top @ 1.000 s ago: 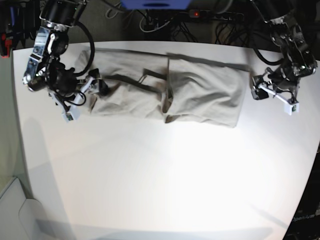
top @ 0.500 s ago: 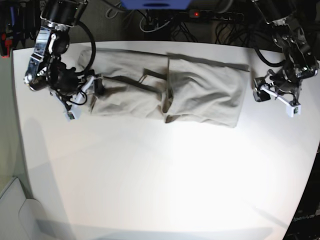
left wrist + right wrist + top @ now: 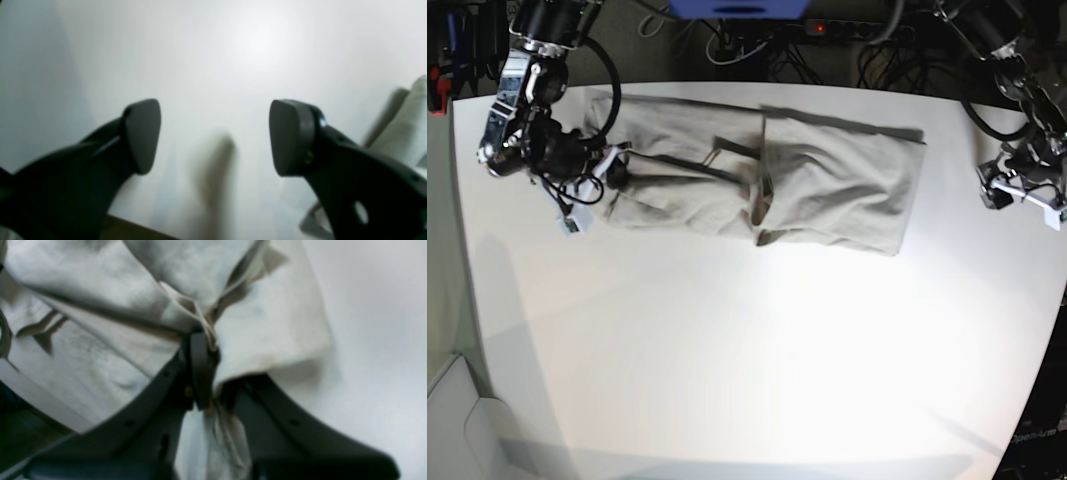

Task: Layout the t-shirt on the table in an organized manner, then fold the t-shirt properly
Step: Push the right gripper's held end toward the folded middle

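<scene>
Black arms with looping black cables, white pincer brackets, left pincer [image 3: 213, 136] with matte dark rounded pads, holed finger frames

A power strip [image 3: 852, 30] with a red light lies at twelve o'clock. Tangled cables [image 3: 757, 45] lie beside it.

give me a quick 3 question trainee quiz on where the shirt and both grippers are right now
1. True or false: the left gripper has its jaws clamped on cloth.
2. What does the right gripper hold? A) bare table B) a bunch of the t-shirt C) nothing
3. In the base view, the t-shirt lies along which side of the table: far or near?

Key
1. False: its jaws stand apart over bare table, with the shirt only at the edge of the left wrist view.
2. B: its jaws are shut on bunched fabric at the shirt's end.
3. Far: it lies as a long band near the far edge.
</scene>
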Available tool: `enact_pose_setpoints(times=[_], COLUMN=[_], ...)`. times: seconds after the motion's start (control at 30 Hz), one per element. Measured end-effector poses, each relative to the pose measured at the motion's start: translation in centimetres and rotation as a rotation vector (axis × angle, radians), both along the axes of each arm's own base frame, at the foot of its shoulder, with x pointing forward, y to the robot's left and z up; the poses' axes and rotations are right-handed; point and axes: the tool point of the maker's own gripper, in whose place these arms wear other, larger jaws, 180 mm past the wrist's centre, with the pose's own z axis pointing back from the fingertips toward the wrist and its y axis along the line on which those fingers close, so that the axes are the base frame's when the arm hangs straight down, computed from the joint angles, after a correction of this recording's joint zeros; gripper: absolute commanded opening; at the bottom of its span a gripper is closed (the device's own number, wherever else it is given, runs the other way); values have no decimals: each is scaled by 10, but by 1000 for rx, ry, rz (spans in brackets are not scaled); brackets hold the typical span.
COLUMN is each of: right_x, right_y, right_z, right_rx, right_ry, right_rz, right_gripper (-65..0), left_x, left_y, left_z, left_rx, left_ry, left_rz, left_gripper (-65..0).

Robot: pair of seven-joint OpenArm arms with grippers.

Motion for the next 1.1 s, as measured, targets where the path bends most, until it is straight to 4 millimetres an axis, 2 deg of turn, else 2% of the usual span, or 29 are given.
enact_pose_setpoints(times=[0.1,0.27,0.37,0.43,0.5,0.57,0.67,0.77,0.8,0.97,1.1], right_x=[-3,-7,2,9,12,12,11,13,13,11,6], right_y=[-3,-8,2,10,21,34,51,71,77,97,131], right_z=[3,17,35,46,55,58,63,71,71,73,78], right_rx=[-35,-105,-128,-141,-148,-143,-143,-115,-105,-83,-46], right_ry=[10,-1,-52,-92,-120,-125,-136,-170,-171,-178,-195], right_rz=[13,29,72,102,142,179,232,263,273,318,406], right_gripper=[-650,-650,-650,-650,-650,-650,-650,-650,-650,-650,-650], left_x=[-3,12,14,19,26,31,32,36,37,37,40], left_y=[-11,-13,-17,-28,-44,-57,-65,-77,-81,-86,-100], left_z=[-29,-32,-33,-34,-36,-37,-40,-42,-42,-44,-45], left_rx=[-71,-95,-86,-67,-67,-82,-83,-87,-91,-108,-90], left_ry=[58,13,5,24,33,25,34,41,43,40,44], left_rz=[-1,3,-11,-66,-124,-156,-182,-221,-231,-235,-293], left_gripper=[-159,-160,-161,-175,-235,-338,-518,-629,-649,-649,-649])
